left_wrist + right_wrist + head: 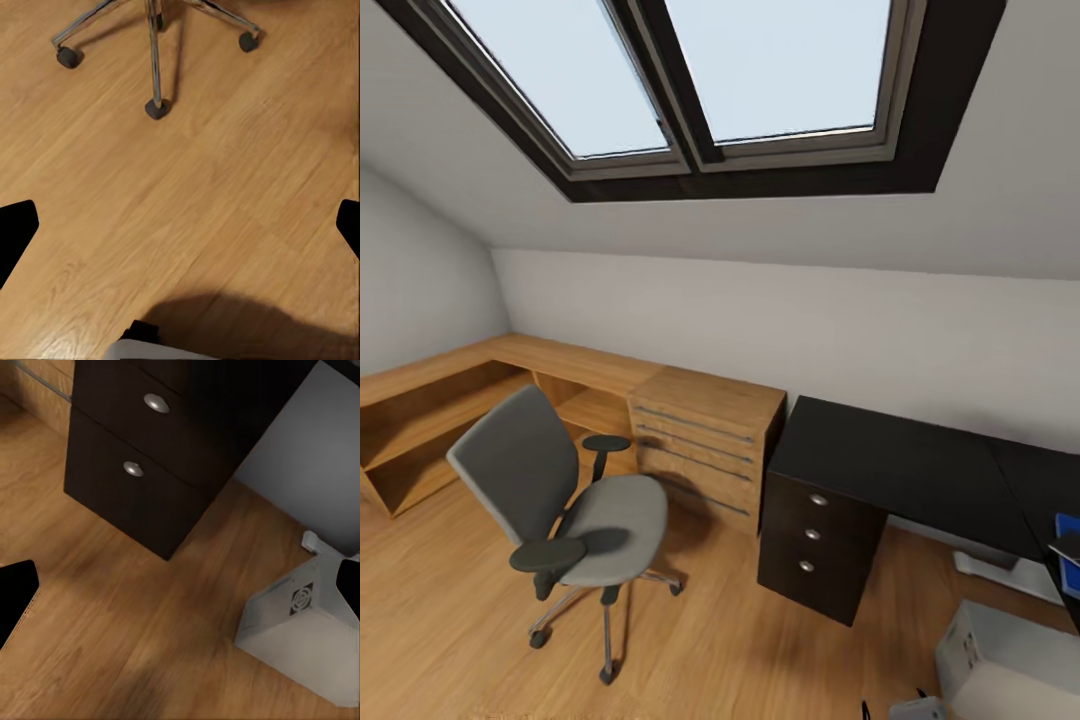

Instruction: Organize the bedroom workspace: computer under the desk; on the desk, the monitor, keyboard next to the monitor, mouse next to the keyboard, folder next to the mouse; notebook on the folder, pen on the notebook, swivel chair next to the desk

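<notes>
sloped white ceiling and a dark-framed skylight (710, 90) are filling the upper half of your head view, so you are looking into the bedroom's far corner over a light wood floor (450, 620). the swivel chair (565, 500) is standing at the lower left of that frame, grey seat and backrest turned toward the right, its seat showing nothing on it, its chrome base resting on the floor. just right of it, at centre, a light wooden drawer unit (705, 440) is sitting against the wall, and touching its right side a black cabinet desk (860, 480) with 3 round silver knobs is running toward the right edge. at the lower right corner, the pale grey computer (1000, 655) is standing on the floor. at the right edge, a sliver of bright blue (1068, 560) is showing, too cropped for you to name.

your left gripper (180, 225) is hanging over bare floor with its 2 dark fingertips spread wide at the frame's sides; the chair's castors are sitting along the top of that wrist frame. your right gripper (180, 585) is likewise spread wide, holding nothing, with the black cabinet's drawers at upper left and the computer at lower right of its frame.
</notes>
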